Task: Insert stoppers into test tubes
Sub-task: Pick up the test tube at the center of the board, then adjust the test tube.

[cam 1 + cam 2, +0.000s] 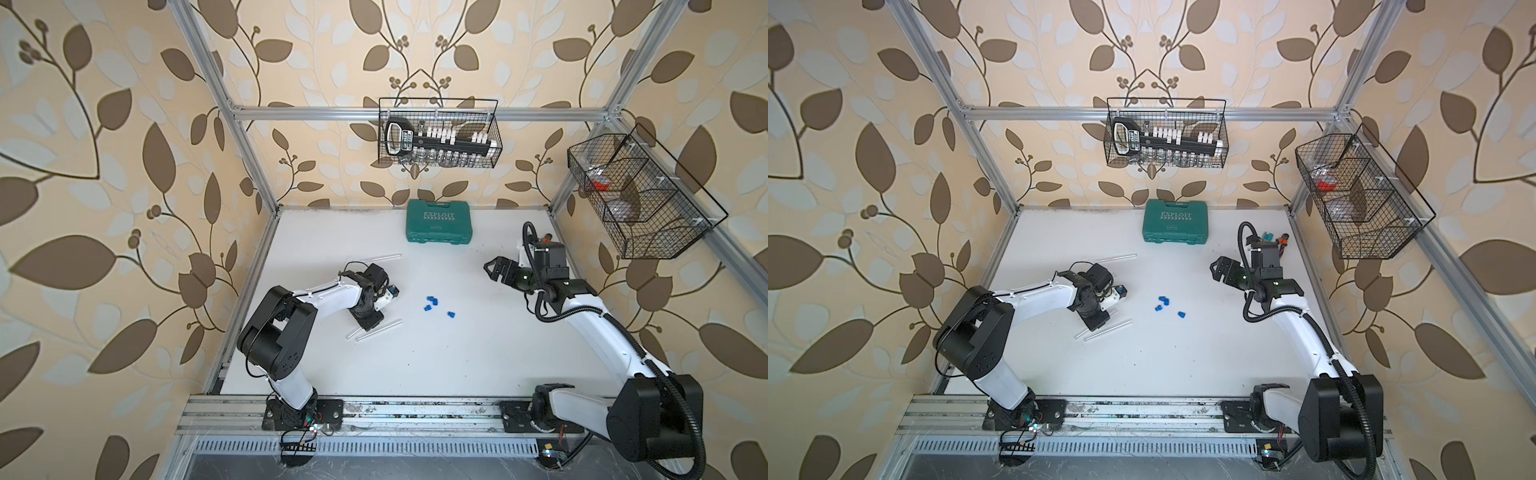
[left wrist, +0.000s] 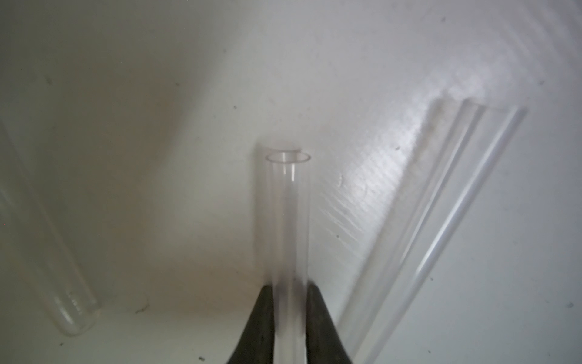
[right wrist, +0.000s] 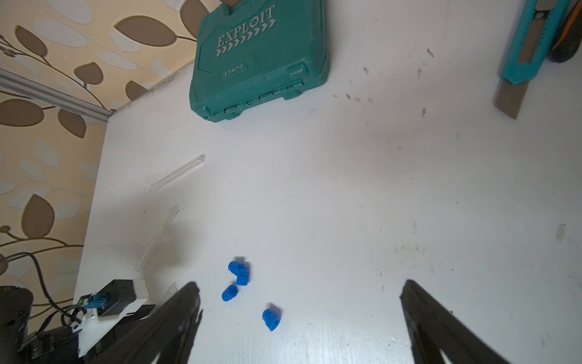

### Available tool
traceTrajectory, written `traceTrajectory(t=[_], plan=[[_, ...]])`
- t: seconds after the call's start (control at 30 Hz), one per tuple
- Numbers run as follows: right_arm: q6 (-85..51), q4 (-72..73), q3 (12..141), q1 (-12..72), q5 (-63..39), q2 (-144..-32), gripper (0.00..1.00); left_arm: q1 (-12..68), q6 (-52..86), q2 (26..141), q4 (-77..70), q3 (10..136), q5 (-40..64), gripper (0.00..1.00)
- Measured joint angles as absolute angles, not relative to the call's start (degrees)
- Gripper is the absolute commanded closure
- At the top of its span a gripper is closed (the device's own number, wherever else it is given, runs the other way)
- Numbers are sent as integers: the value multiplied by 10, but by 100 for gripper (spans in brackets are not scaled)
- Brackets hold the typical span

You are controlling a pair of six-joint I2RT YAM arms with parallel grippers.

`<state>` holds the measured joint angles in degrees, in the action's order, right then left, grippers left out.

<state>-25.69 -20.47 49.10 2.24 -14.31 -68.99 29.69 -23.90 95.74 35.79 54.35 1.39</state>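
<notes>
we find a scuffed white table [image 1: 457, 365], a green exploit tool case [image 1: 439, 226] by its far edge, four blue stoppers [image 1: 432, 300] scattered mid-table, clear test tubes [image 1: 379, 329] lying flat to their left, a teal utility knife [image 3: 535, 34] far right

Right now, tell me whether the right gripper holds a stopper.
No: the right gripper is open and empty, and all four stoppers lie loose on the table.

My claw [image 2: 288, 293] is pinched on a clear tube [image 2: 288, 214], its open mouth pointing away from me. A second tube [image 2: 441, 227] lies blurred and slanted beside it on the white table [image 2: 157, 126]. A third tube [image 2: 67, 312] shows its rounded end.
</notes>
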Motion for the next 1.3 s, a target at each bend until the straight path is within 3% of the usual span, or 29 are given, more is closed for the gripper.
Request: traceTrajectory(t=[0.27, 0.57, 0.77, 0.97, 1.13, 1.3], plan=[[-261, -208, 491, 23, -150, -690, 3, 297, -247, 941, 359, 544, 10, 88], [-301, -215, 491, 105, -254, -682, 9, 297, -282, 773, 309, 520, 95, 88], [-349, -215, 514, 203, -319, -697, 28, 297, -324, 705, 263, 486, 170, 89], [-381, -216, 577, 289, -332, -751, 31, 301, -356, 703, 237, 477, 207, 88], [-406, -214, 600, 332, -333, -790, 45, 309, -369, 701, 216, 474, 219, 88], [-415, -213, 621, 358, -333, -836, 45, 312, -382, 697, 207, 474, 226, 88]])
